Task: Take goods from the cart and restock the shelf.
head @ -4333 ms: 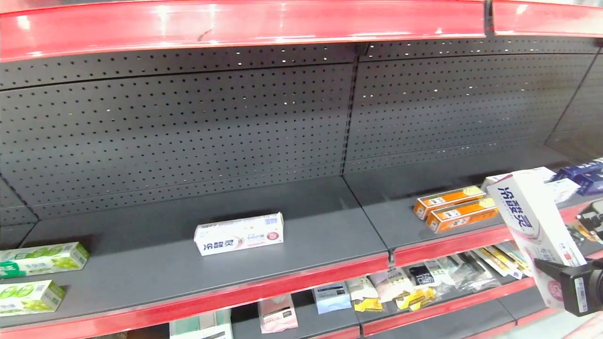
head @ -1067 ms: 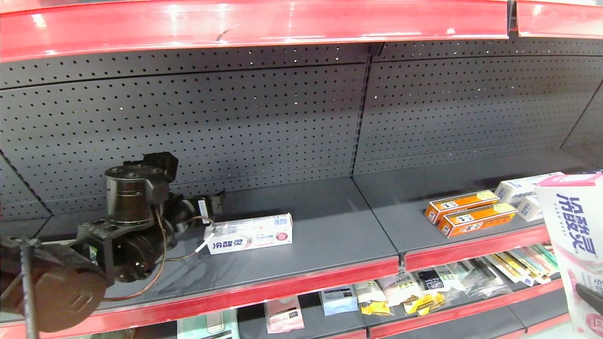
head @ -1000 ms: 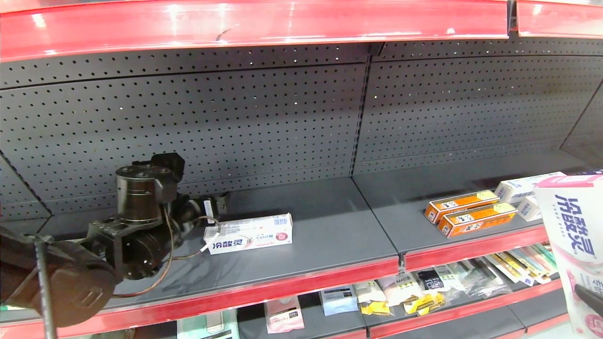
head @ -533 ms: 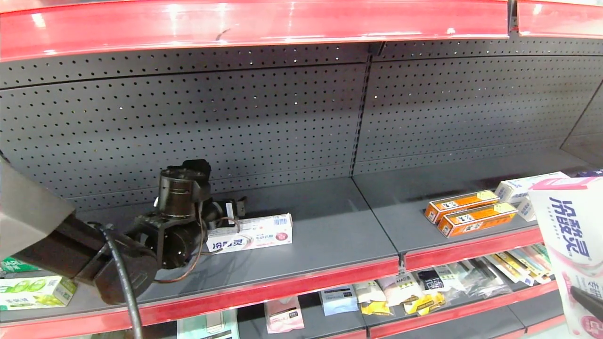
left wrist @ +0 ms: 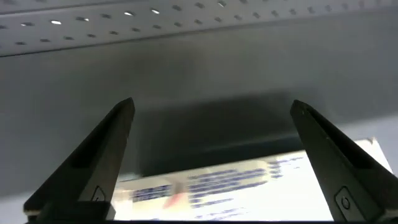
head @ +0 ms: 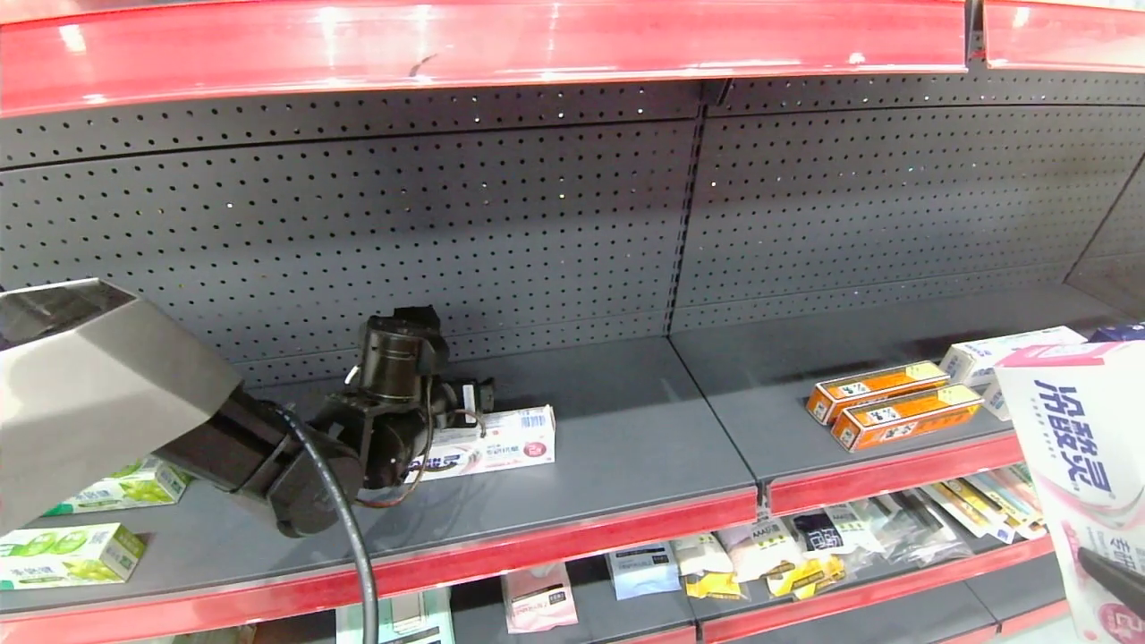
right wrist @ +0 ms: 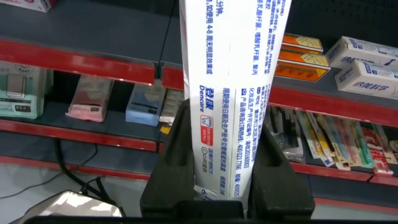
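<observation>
A white and pink toothpaste box lies flat on the grey shelf board. My left gripper hangs open over the box's left end; the left wrist view has its two dark fingers spread wide on either side of the box, just above it. At the far right, in front of the shelf, my right gripper is shut on a second toothpaste box of the same kind, held upright. In the right wrist view this box rises from between the fingers.
Two orange boxes and white boxes lie on the right shelf section. Green boxes lie at the far left. The lower shelf carries several packets. A red rail edges the shelf front; bare board lies between the boxes.
My left arm has come in from the left and slid right along the shelf until its open gripper is over the lying box. The right gripper's box has shifted and turned a little.
</observation>
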Tool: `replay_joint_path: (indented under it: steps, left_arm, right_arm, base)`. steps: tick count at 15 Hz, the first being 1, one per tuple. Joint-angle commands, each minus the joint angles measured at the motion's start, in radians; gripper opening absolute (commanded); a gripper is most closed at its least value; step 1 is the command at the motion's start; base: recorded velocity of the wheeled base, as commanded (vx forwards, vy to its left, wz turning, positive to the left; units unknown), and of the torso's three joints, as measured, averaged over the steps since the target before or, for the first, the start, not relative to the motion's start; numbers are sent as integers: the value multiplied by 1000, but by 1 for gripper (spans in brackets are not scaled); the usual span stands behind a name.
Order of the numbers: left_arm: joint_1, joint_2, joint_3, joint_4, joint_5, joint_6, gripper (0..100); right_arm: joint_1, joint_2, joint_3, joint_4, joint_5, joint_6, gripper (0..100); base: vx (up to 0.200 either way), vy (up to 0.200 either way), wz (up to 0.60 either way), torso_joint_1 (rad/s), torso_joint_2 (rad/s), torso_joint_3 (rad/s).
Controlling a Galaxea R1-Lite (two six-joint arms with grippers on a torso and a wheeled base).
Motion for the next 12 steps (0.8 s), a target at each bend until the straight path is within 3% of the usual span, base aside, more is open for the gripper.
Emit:
replay_joint_path:
  steps: [1, 8, 12]
  left_arm:
    - [-2, 7, -51, 56, 1, -6, 100]
    - [3, 30, -172, 225, -85, -10, 100]
    - [6, 82, -251, 282, -84, -1, 100]
  right_arm:
    - [0, 11, 1, 0, 0, -1, 0]
    - [0, 25, 0, 0, 2, -1, 0]
    - [0, 31, 0, 0, 2, -1, 0]
  base:
    - [0, 0, 0, 0, 0, 0]
    - [0, 0, 0, 0, 0, 0]
    - [0, 0, 0, 0, 0, 0]
